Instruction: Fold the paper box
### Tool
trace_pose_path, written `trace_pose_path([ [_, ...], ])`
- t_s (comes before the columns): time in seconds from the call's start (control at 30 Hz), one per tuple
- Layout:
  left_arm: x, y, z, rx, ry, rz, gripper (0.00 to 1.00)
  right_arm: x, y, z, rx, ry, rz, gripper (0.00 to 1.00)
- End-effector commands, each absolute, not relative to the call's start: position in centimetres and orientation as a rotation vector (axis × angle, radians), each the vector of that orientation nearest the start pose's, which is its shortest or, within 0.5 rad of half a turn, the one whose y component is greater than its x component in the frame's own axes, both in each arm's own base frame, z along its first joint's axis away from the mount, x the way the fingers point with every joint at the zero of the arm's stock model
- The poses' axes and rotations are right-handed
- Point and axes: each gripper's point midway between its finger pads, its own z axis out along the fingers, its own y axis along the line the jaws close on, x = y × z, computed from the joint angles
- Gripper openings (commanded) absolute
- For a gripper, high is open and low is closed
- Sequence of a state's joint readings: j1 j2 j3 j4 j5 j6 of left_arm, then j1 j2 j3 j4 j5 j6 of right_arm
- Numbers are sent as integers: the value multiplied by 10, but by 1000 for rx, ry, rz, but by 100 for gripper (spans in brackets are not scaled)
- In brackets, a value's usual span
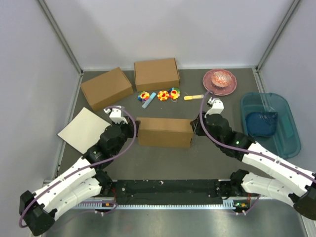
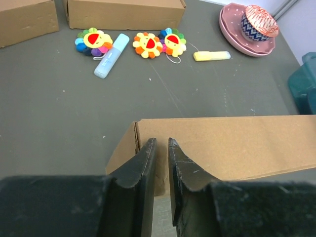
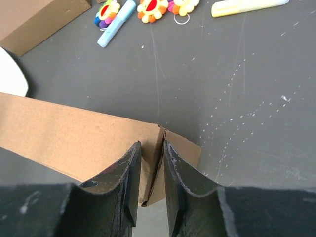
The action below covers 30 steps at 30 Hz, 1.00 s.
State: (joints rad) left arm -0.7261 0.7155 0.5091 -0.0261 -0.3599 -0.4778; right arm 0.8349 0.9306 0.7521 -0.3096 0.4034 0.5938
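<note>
The paper box (image 1: 165, 132) stands formed and closed at the table's middle, its long side facing me. My left gripper (image 1: 134, 129) is at its left end. In the left wrist view the jaws (image 2: 160, 143) are shut to a thin slit with the cardboard of the box's (image 2: 237, 143) left end between them. My right gripper (image 1: 197, 126) is at the box's right end. In the right wrist view its jaws (image 3: 150, 145) close around the upright edge of the end flap of the box (image 3: 74, 133).
Two formed brown boxes (image 1: 106, 88) (image 1: 156, 74) stand at the back. A white board (image 1: 84, 129) lies left. Flower toys (image 1: 163, 95), a blue marker (image 1: 148, 99) and a yellow highlighter (image 1: 193, 97) lie behind the paper box. A pink plate (image 1: 219, 81) and a teal tray (image 1: 270, 123) are right.
</note>
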Motion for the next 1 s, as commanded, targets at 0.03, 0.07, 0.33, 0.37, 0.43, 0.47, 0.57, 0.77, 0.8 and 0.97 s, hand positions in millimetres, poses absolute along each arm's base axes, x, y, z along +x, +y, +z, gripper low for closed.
trace_pose_path([
  [0.03, 223, -170, 152, 15, 2003, -597, 18, 204, 184, 128, -48, 2262, 465, 23],
  [0.07, 217, -171, 149, 27, 2006, -626, 17, 198, 186, 126, -56, 2271, 501, 23],
  [0.33, 163, -174, 172, 178, 1935, -870, 11, 140, 208, 122, -215, 2283, 834, 34],
  [0.37, 159, -176, 179, 184, 1906, -901, 12, 135, 210, 126, -223, 2272, 872, 38],
  [0.43, 145, -179, 201, 194, 1816, -1009, 27, 128, 210, 139, -215, 2215, 944, 43],
  [0.47, 145, -176, 207, 170, 1788, -1014, 33, 127, 210, 144, -204, 2195, 965, 50],
  [0.57, 149, -154, 237, 58, 1645, -1003, 44, 129, 206, 170, -148, 2098, 1026, 60],
  [0.77, 163, -120, 247, -144, 1558, -909, 61, 142, 193, 184, -54, 2085, 935, 70],
  [0.8, 165, -121, 237, -162, 1600, -895, 61, 144, 193, 180, -36, 2102, 918, 70],
  [0.97, 174, -133, 187, -248, 1846, -835, 63, 141, 203, 134, -41, 2291, 839, 74],
])
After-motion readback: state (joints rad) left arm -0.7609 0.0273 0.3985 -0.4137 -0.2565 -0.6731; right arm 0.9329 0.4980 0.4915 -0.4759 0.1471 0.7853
